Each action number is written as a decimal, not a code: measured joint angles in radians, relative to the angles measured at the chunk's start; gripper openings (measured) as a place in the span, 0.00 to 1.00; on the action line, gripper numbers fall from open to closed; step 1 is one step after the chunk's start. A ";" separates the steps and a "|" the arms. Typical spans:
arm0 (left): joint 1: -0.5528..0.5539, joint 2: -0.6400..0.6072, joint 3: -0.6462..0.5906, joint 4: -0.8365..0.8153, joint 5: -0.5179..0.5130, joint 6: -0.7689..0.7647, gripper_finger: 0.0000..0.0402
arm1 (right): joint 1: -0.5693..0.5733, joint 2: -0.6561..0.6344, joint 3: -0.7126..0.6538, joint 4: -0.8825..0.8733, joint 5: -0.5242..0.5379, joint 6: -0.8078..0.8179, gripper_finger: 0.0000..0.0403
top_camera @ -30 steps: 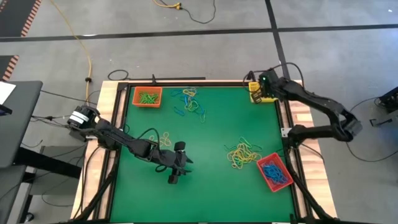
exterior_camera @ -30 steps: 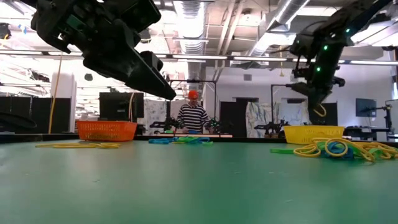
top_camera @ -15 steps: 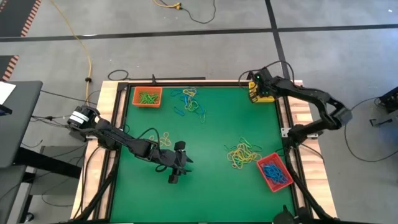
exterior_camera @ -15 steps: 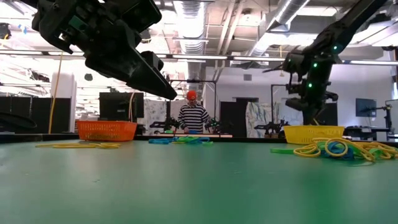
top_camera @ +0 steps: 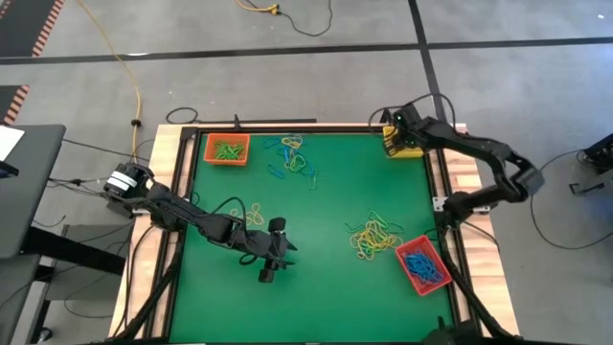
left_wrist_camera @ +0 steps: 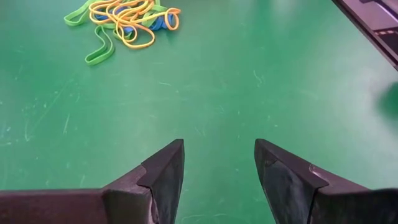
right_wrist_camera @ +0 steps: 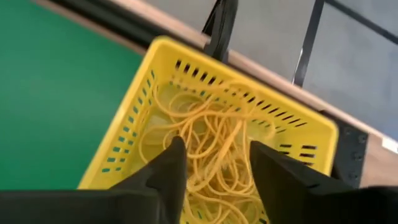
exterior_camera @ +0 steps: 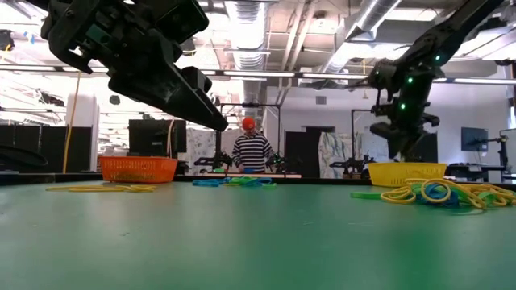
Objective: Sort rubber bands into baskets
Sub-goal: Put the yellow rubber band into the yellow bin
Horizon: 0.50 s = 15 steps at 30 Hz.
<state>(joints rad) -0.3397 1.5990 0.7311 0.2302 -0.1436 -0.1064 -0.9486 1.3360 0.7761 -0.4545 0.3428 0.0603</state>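
Observation:
My right gripper stands open just above the yellow basket at the table's far right corner, with nothing between its fingers. The basket holds a tangle of yellow rubber bands. In the low view this gripper hangs over the basket. My left gripper hovers open over bare green mat near the table's front left. Ahead of it lies a mixed pile of rubber bands. The orange basket holds green bands, and the red basket holds blue ones.
Loose bands lie in a mixed pile at the far middle, a mostly yellow pile beside the red basket, and a small yellow pile by the left arm. A wooden frame rims the mat. A person stands far behind the table.
My right gripper has sunk toward the yellow basket and shifted a little toward the table's left, over the basket. It has opened, and the yellow band that hung below its fingers no longer hangs there.

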 joint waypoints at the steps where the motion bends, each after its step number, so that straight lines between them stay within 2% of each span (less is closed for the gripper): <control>1: 0.000 0.000 0.000 0.000 0.000 0.001 0.46 | 0.004 -0.016 0.000 0.000 0.000 0.003 0.53; 8: 0.000 0.000 0.000 0.000 0.000 0.002 0.46 | 0.082 -0.135 0.000 -0.002 -0.016 0.044 0.57; 12: 0.000 0.000 0.000 -0.007 -0.005 0.002 0.46 | 0.182 -0.180 0.000 -0.001 -0.042 0.064 0.57; 15: 0.000 0.000 0.000 -0.022 -0.047 0.004 0.46 | 0.279 -0.203 0.000 0.000 -0.052 0.067 0.56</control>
<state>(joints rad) -0.3393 1.5990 0.7311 0.2082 -0.1903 -0.1028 -0.6697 1.1335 0.7761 -0.4547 0.2909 0.1269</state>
